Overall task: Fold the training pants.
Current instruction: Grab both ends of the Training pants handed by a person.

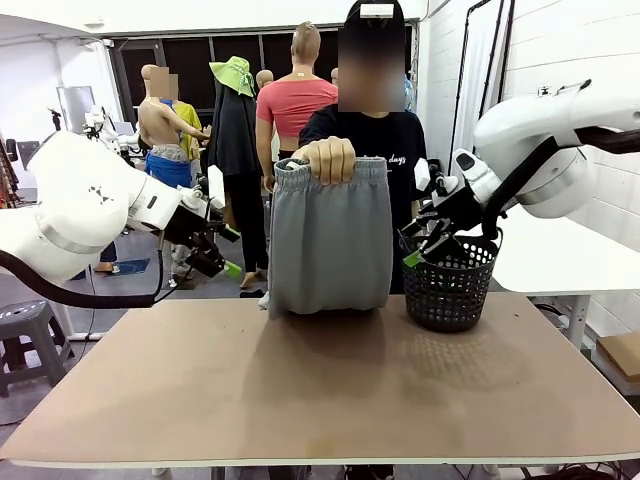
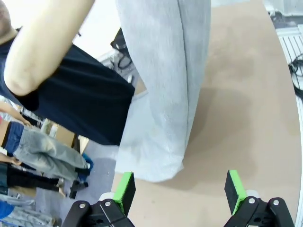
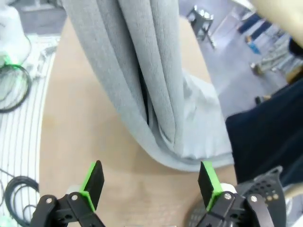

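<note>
A person at the far side holds the light grey training pants (image 1: 330,240) up by the gathered waistband with one hand (image 1: 326,158); the lower edge hangs down to the table's far edge. My left gripper (image 1: 222,258) hovers open to the left of the pants, above the table's far left. In the left wrist view the pants (image 2: 163,90) hang ahead of my open left gripper (image 2: 180,189). My right gripper (image 1: 420,245) is open to the right of the pants, in front of the black basket. The right wrist view has the pants (image 3: 142,80) draped ahead of the open right gripper (image 3: 151,182).
A black mesh basket (image 1: 452,283) stands on the brown table (image 1: 320,390) at the far right, just right of the pants. The person's arm (image 2: 42,47) and dark shirt lie close to my left gripper. The near half of the table is bare.
</note>
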Robot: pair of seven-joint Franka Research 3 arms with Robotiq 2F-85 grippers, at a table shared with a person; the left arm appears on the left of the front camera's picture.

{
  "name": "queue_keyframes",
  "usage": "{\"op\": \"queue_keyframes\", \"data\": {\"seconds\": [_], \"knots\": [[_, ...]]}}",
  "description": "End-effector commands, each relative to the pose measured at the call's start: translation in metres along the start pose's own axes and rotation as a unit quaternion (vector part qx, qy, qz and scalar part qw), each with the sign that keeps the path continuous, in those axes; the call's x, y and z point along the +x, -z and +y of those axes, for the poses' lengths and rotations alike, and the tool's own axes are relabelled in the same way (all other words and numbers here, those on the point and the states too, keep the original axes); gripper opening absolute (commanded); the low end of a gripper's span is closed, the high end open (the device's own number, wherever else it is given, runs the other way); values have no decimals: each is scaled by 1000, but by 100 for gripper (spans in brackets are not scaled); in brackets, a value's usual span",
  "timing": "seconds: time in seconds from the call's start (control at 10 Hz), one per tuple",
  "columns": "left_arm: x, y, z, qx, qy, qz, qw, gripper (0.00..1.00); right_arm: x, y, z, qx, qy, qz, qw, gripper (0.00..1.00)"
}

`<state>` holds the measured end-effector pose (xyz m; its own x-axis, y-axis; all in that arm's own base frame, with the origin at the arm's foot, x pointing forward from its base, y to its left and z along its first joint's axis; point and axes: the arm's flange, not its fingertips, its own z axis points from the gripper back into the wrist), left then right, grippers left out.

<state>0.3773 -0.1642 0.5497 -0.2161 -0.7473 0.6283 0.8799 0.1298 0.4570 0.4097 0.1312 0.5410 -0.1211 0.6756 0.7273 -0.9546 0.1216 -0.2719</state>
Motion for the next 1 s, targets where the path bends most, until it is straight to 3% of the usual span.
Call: {"op": "queue_keyframes", "data": {"seconds": [0.0, 0.9], "knots": [[-1, 19, 9, -2, 12, -64, 998, 100, -5, 9, -12, 30, -6, -42, 999, 100], [12, 51, 14, 11, -17, -151, 988, 100, -6, 14, -16, 29, -22, -168, 985, 100]]}}
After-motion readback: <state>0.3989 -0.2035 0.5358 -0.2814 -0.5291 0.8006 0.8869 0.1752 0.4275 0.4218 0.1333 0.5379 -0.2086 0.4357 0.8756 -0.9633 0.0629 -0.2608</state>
